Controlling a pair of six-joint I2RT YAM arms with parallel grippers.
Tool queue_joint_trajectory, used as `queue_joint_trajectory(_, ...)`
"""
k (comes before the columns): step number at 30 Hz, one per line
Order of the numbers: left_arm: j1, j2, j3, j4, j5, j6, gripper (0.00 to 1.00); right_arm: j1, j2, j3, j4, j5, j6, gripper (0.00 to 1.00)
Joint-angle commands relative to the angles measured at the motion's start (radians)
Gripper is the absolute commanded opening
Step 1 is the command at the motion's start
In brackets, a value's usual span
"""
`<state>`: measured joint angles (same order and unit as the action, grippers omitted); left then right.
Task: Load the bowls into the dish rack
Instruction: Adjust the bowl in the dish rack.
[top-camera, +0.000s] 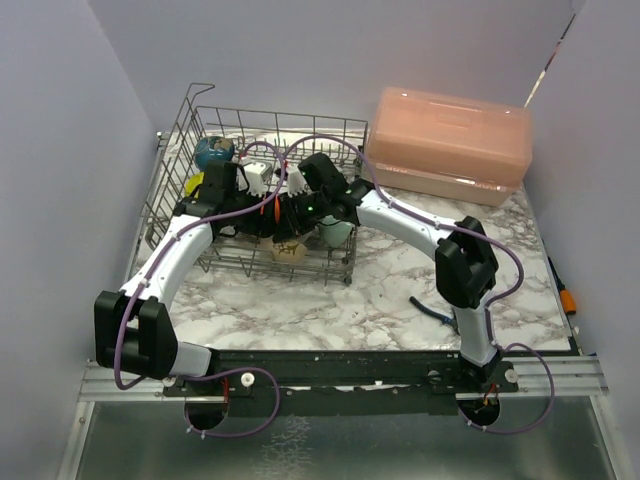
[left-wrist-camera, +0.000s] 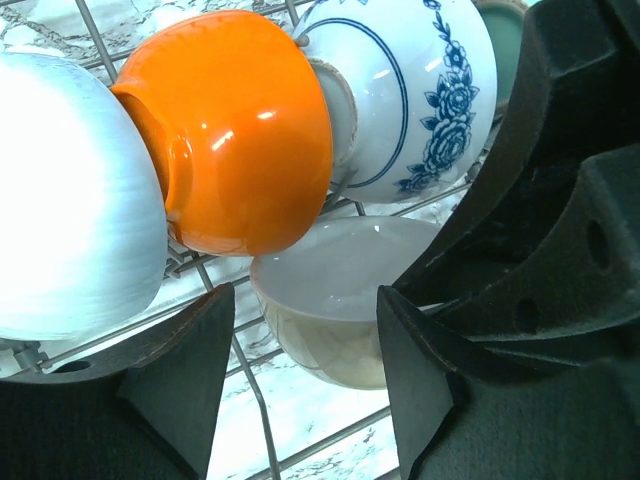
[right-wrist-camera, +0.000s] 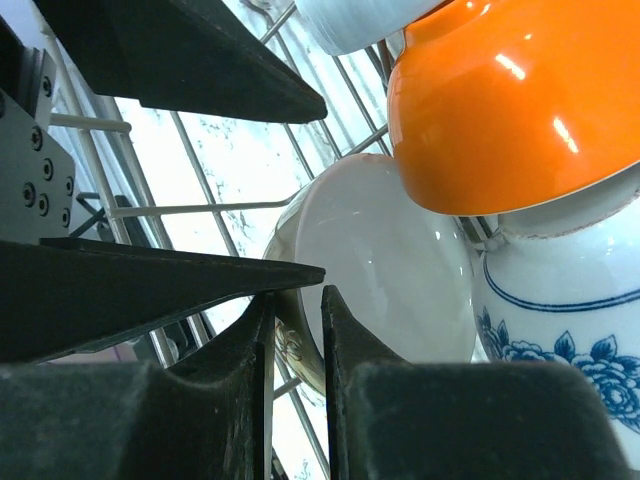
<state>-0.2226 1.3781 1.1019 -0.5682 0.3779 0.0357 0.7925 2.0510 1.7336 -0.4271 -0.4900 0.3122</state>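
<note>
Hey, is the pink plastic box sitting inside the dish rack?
No, the pink box stands on the marble table to the right of the dish rack, outside its wires.

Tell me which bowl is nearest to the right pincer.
The cream bowl, whose rim is inside the right pincer; the orange bowl and the blue-flowered bowl sit farther off.

The orange round bowl, the pale white round bowl and the white bowl with blue flowers sit packed tight, touching, in the grey wire dish rack. The cream round bowl lies under them. The black right gripper pinches its rim and blocks that side. Open marble table top lies in front of the rack.
</note>
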Motion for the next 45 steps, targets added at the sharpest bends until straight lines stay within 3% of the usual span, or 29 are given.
queue_joint_trajectory(1,-0.009,0.013,0.031,-0.100,0.133,0.025,0.60,-0.055,0.033,-0.014,-0.094,0.407,-0.093,0.00)
queue_joint_trajectory(6,-0.008,0.027,0.047,-0.153,0.160,0.087,0.59,-0.061,0.020,-0.029,-0.085,0.384,-0.083,0.00)
queue_joint_trajectory(12,-0.008,-0.018,0.024,-0.103,0.130,0.160,0.74,-0.110,-0.047,-0.136,-0.016,0.232,-0.090,0.00)
queue_joint_trajectory(16,-0.007,-0.052,0.012,0.003,0.064,0.164,0.78,-0.128,-0.065,-0.167,-0.027,0.179,-0.146,0.00)
queue_joint_trajectory(20,-0.006,-0.049,-0.006,0.083,0.233,0.284,0.76,-0.155,-0.083,-0.194,-0.020,0.118,-0.172,0.00)
queue_joint_trajectory(25,-0.008,-0.003,0.009,0.088,0.393,0.503,0.75,-0.230,-0.114,-0.259,0.041,-0.100,-0.226,0.00)
queue_joint_trajectory(32,-0.011,0.080,0.035,0.084,0.666,0.807,0.78,-0.245,-0.124,-0.220,-0.005,-0.340,-0.303,0.00)
queue_joint_trajectory(36,-0.033,0.163,0.083,0.045,0.674,0.835,0.75,-0.243,-0.104,-0.196,-0.032,-0.274,-0.300,0.00)
queue_joint_trajectory(45,-0.167,0.149,0.048,0.011,0.402,0.961,0.74,-0.255,-0.058,-0.208,-0.015,-0.062,-0.179,0.04)
